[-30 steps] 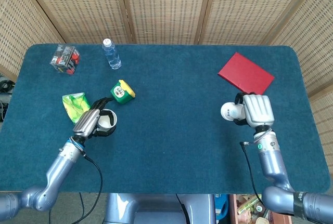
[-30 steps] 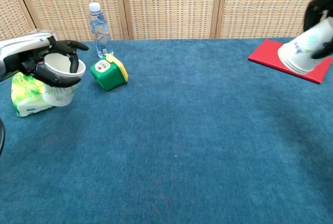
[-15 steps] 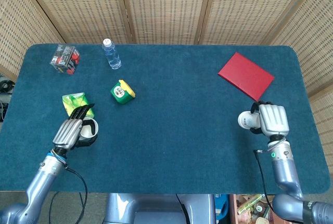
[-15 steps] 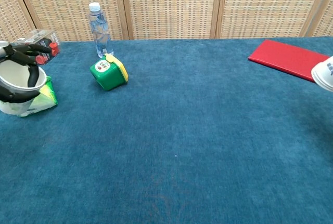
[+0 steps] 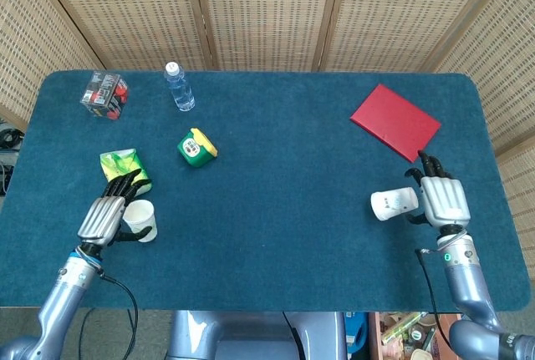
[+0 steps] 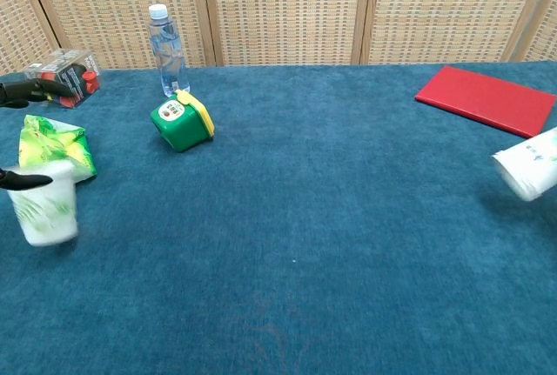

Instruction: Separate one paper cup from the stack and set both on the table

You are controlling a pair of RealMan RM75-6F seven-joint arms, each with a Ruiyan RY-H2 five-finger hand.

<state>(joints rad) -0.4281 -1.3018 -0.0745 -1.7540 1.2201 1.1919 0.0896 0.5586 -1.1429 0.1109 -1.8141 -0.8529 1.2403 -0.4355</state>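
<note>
One white paper cup (image 5: 140, 220) is falling toward the blue table (image 5: 276, 210) at the front left; it looks blurred in the chest view (image 6: 43, 211). My left hand (image 5: 102, 216) sits just left of it, fingers spread, with a dark fingertip (image 6: 17, 179) at the cup's rim. The other paper cup (image 5: 393, 204) is falling, tilted, at the front right, also seen at the chest view's right edge (image 6: 531, 173). My right hand (image 5: 443, 200) is beside its base with fingers spread, not gripping it.
A green snack packet (image 5: 124, 168) lies just behind the left cup. Further back are a green and yellow box (image 5: 196, 147), a water bottle (image 5: 178, 87) and a small dark carton (image 5: 104, 93). A red book (image 5: 394, 120) lies behind the right hand.
Both hands drew back toward the front edge and let go of their cups. Both cups are now falling toward the table.
</note>
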